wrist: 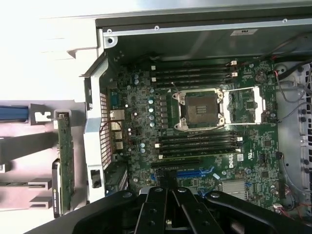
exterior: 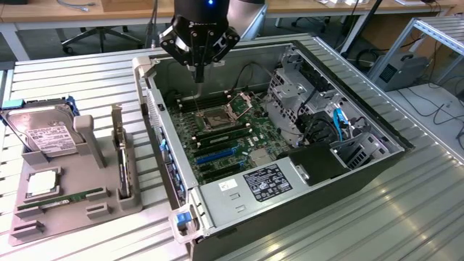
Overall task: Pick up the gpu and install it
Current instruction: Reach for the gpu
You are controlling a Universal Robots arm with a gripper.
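Note:
The gpu (exterior: 123,163) stands on edge in a slot of the grey holder (exterior: 73,217), at the exterior view's left of the open computer case (exterior: 239,201). The wrist view shows the same gpu (wrist: 66,165) edge-on, a green board with a dark cooler, outside the case wall. My gripper (exterior: 199,79) hangs over the back part of the motherboard (exterior: 225,136), well apart from the gpu. Its fingers are pressed together into one thin point with nothing between them. In the wrist view the gripper (wrist: 168,181) appears next to the blue expansion slot (wrist: 195,173).
The holder also carries a silver hard drive (exterior: 47,133), a square chip (exterior: 42,182) and a narrow green memory stick (exterior: 62,200). Inside the case are the empty processor socket (exterior: 216,117), drive cages (exterior: 297,103) and cables (exterior: 337,122). The case walls rise around the motherboard.

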